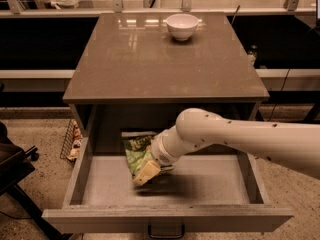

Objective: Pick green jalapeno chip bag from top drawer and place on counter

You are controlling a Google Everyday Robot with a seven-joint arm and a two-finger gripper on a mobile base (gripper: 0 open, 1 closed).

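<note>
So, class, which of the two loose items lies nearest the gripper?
The green jalapeno chip bag in the top drawer, right at the gripper; the white bowl stands far back on the counter.

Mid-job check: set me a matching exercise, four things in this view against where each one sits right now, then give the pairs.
Things:
1. green jalapeno chip bag
2. white bowl
3. gripper
4. top drawer

Places:
A. far end of the counter
B. pulled open below the counter
C. on the drawer floor, back left
D. down inside the drawer, at the bag's near edge

Pairs: 1-C; 2-A; 3-D; 4-B
</note>
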